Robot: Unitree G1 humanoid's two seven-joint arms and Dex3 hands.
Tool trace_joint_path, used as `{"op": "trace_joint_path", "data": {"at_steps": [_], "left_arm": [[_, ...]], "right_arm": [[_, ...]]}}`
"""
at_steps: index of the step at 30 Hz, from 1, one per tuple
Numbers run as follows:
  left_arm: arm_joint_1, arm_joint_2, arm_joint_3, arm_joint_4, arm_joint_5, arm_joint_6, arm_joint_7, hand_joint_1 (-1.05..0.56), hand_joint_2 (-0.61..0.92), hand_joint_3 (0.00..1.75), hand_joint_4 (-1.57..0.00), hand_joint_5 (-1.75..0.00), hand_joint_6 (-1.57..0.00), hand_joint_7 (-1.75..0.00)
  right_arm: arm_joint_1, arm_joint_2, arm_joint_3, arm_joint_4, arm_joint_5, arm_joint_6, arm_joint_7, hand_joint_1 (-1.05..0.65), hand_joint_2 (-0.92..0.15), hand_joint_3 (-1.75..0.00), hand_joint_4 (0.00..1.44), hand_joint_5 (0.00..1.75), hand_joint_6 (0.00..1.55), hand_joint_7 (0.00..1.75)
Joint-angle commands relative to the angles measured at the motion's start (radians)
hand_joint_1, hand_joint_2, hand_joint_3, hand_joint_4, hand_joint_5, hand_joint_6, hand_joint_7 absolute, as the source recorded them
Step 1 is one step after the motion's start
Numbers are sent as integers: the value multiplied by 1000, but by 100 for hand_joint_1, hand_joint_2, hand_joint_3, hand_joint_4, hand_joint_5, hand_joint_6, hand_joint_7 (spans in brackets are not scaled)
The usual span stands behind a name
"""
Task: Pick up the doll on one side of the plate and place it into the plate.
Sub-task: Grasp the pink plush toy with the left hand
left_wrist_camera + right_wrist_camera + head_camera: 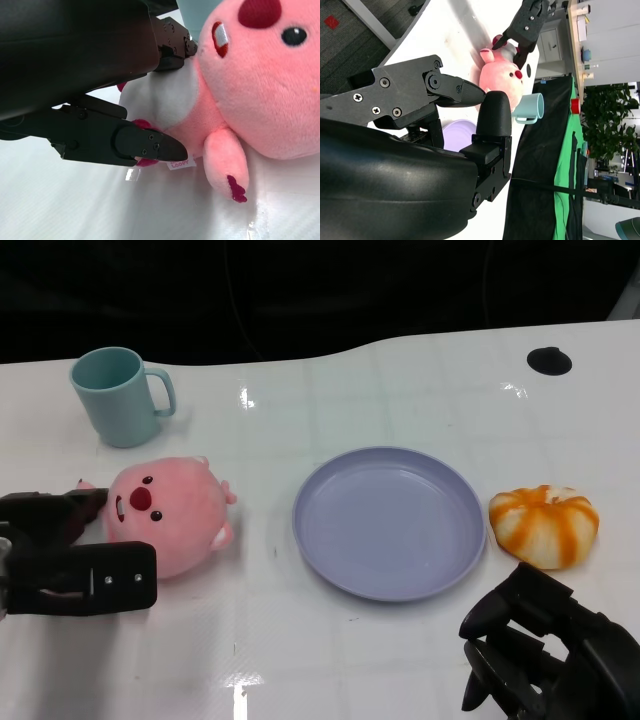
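Seeing a pink doll (165,515) lying on the white table (330,660), just to the left of the purple plate (390,520) and apart from its rim, face pointing up toward the camera. Not yet lying in the plate.

Finding the left hand (70,555) low at the doll's outer side, away from the plate. Reaching its fingers (150,145) along both flanks of the doll's lower body in the left wrist view: one tip touching near the foot and the small tag, another pressing in under the chin. Bracketing the doll with fingers apart, yet not showing plainly whether squeezing it or only touching, so leaving that as impossible to tell. Doll resting on the table all the same.

Spotting the right hand (545,655) down at the near right corner, close to the plate's near edge and below an orange toy (545,525). Holding nothing, with fingers closed together in the right wrist view.

Noting the orange toy sitting just right of the plate, close to its rim. Noting also a teal mug (120,395) standing upright behind the doll, handle pointing right, and a small black disc (549,361) near the far right edge.
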Motion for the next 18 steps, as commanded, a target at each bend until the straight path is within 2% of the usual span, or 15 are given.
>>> {"op": "trace_joint_path", "data": {"at_steps": [1, 4, 8, 10, 11, 12, 14, 15, 16, 18], "left_arm": [[-4, -28, -39, 105, 4, -14, 19, -41, 91, 0, -18, -7, -19, -2], [-34, -62, -49, 199, -4, -10, 58, -35, 91, 0, -33, -6, -37, -4], [-50, -92, -66, 295, -6, -22, 161, -31, 92, 8, -83, -19, -81, -11], [-45, -97, -74, 320, -4, -45, 221, -31, 92, 15, -97, -27, -93, -14], [-44, -99, -79, 330, -2, -54, 247, -29, 92, 16, -98, -42, -100, -15], [-43, -100, -83, 341, -2, -61, 270, -27, 92, 13, -90, -81, -109, -14], [-45, -103, -87, 367, -8, -75, 298, -22, 92, 8, -83, -121, -118, -14], [-46, -104, -91, 379, -10, -77, 307, -20, 92, 6, -81, -136, -123, -14], [-50, -107, -95, 392, -10, -74, 312, -19, 92, 7, -80, -140, -124, -15], [-54, -109, -104, 410, -10, -62, 312, -21, 92, 20, -72, -149, -121, -14]], "right_arm": [[6, -9, -5, -12, 2, -7, 2, -35, -92, -54, 57, 174, 46, 160], [11, -8, -1, -14, -5, -11, -1, -34, -92, -54, 58, 173, 47, 160], [16, -7, 0, -19, -6, -13, -2, -34, -92, -54, 58, 172, 47, 160], [17, -8, 2, -22, -7, -10, -3, -34, -92, -55, 58, 172, 47, 160], [17, -8, 3, -23, -9, -8, -4, -34, -92, -55, 58, 172, 47, 160], [16, -9, 3, -23, -10, -8, -4, -34, -92, -55, 58, 172, 47, 159], [16, -8, 3, -24, -7, -4, -4, -34, -91, -55, 58, 172, 47, 159], [15, -7, 3, -24, -4, -2, -3, -34, -91, -55, 58, 172, 47, 159], [15, -6, 3, -24, -2, -1, -3, -34, -91, -55, 58, 172, 47, 158], [14, -7, 4, -25, -7, 0, -6, -34, -91, -54, 58, 172, 47, 158]]}}
